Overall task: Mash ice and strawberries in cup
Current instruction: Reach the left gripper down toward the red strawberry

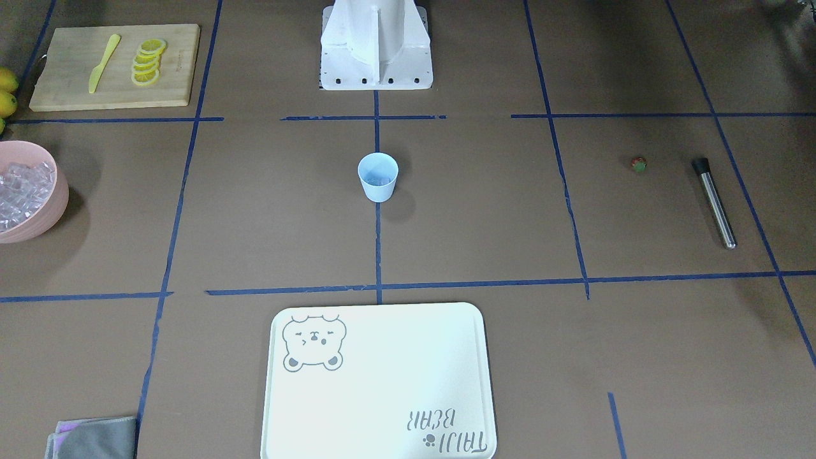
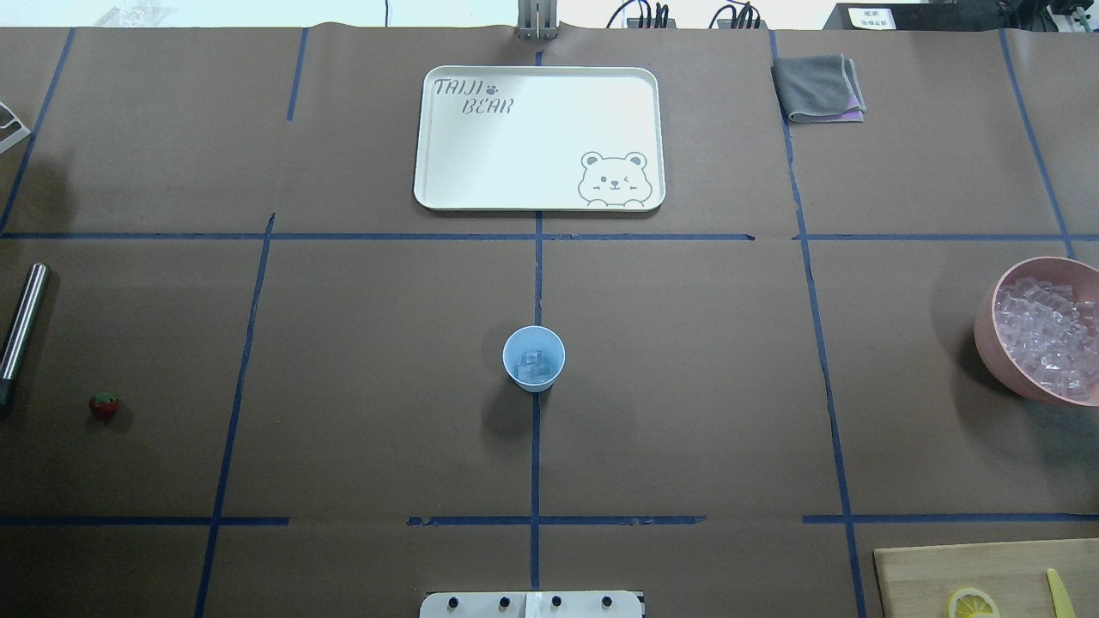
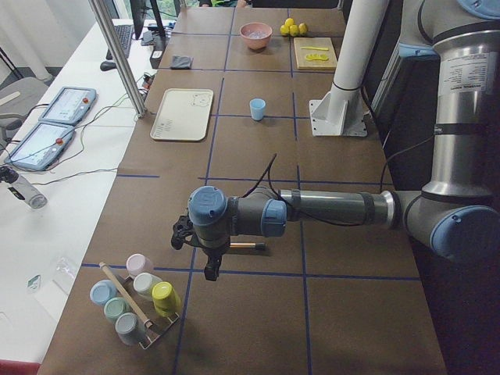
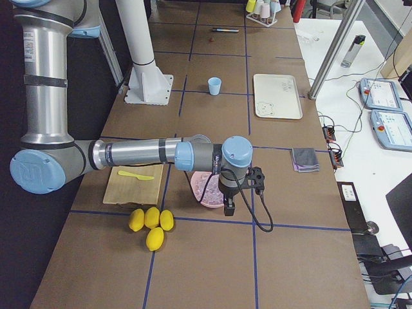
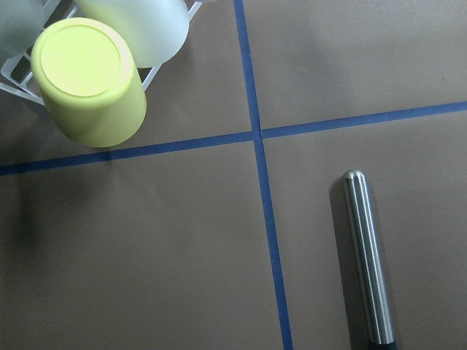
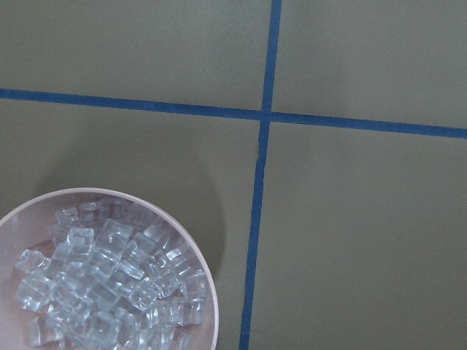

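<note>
The pale blue cup (image 2: pixel 533 358) stands upright at the table's centre with a few ice cubes (image 2: pixel 532 366) in its bottom. More ice (image 6: pixel 102 292) fills a pink bowl (image 2: pixel 996 352) at the right. On the left lies the strawberry (image 2: pixel 104 407), red with a green top, beside a steel muddler (image 2: pixel 21 326). My left gripper (image 3: pixel 209 269) hangs over the table near the muddler (image 5: pixel 368 255). My right gripper (image 4: pixel 229 209) hangs just past the bowl. Each gripper shows only in a side view, so I cannot tell whether it is open or shut.
A white bear tray (image 2: pixel 429 137) lies beyond the cup, a folded grey cloth (image 2: pixel 818 87) to its right. A wooden board (image 1: pixel 64 70) carries lemon slices (image 1: pixel 148 62) and a yellow knife (image 1: pixel 104 62). Whole lemons (image 4: pixel 151 225) and a rack of cups (image 3: pixel 137 301) sit at the table's ends.
</note>
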